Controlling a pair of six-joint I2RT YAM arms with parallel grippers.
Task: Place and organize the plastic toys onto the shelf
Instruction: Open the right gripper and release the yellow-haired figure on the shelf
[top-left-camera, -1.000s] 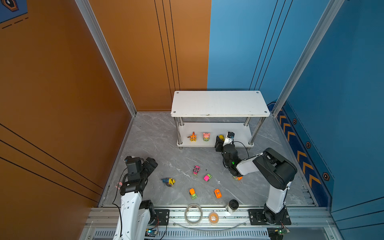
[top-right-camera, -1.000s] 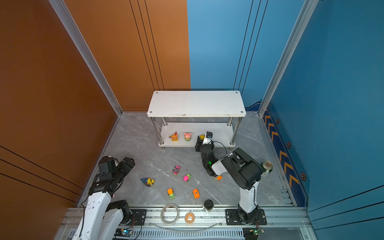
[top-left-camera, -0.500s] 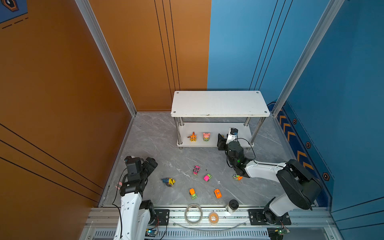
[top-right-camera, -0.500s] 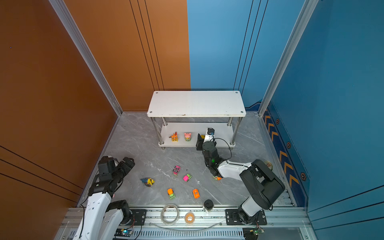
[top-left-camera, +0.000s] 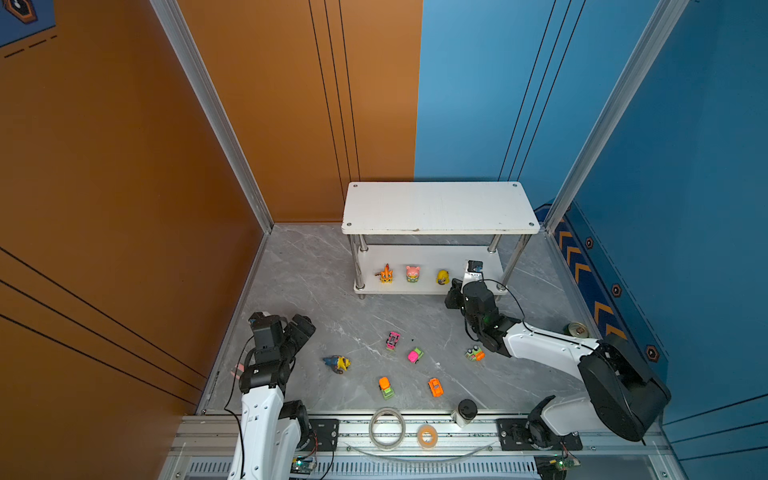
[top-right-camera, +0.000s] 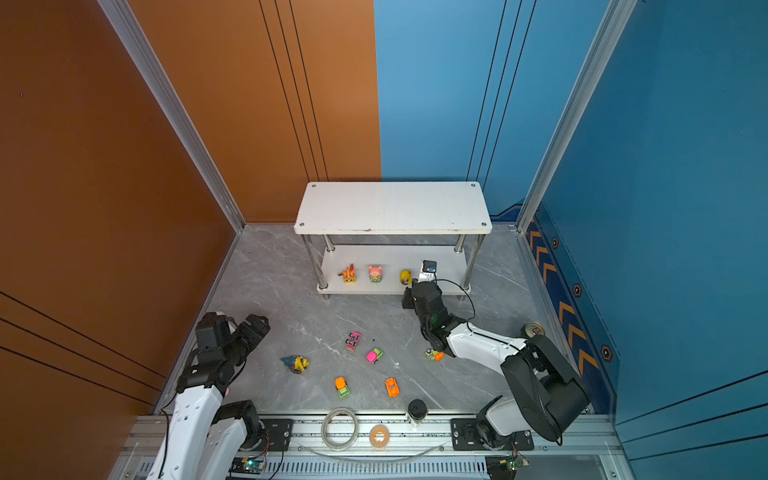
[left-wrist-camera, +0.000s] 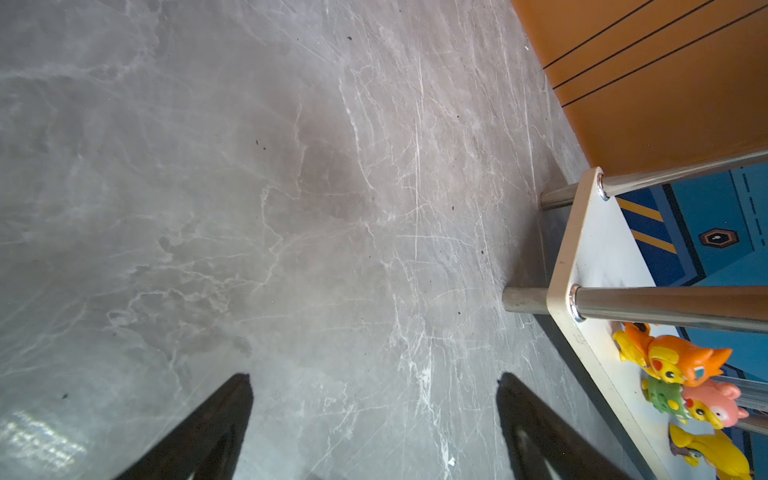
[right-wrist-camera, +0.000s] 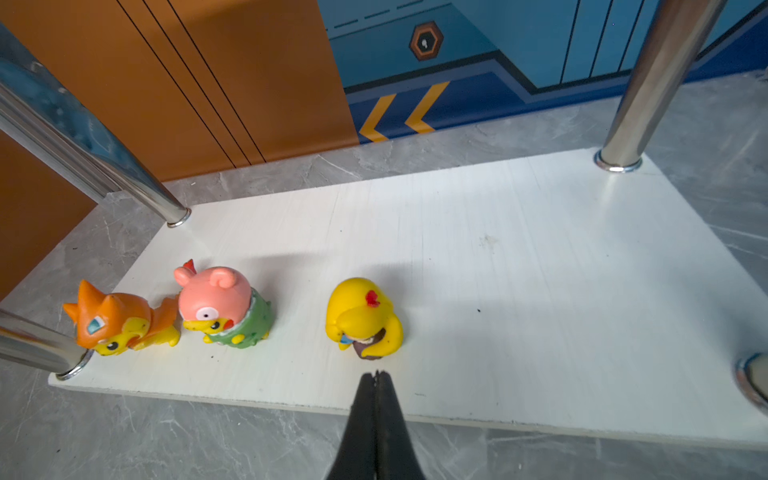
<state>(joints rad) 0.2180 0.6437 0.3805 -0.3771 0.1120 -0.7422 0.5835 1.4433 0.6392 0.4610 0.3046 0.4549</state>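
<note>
Only the right wrist view shows right claw (right-wrist-camera: 377, 375) closed, apparently empty.

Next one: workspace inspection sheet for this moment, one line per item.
Surface: grey marbled tabletop, a few dark specks.
Job's things: shelf top board bare; orange figurine, pink figurine and yellow figurine stand in a row on its lower board; blue-yellow figurine, pink car, pink-green car, orange-green car, orange car and green-orange car on the tabletop.
Clutter: clear tape roll, tan tape roll and capped bottle at the front edge; can by the right wall.
Grippers: left gripper jaws open over bare tabletop; right gripper jaws shut, empty, just short of the yellow figurine.
Cables: black cable loops off the right wrist.
Surroundings: orange wall, blue wall; metal frame posts and front rail.
</note>
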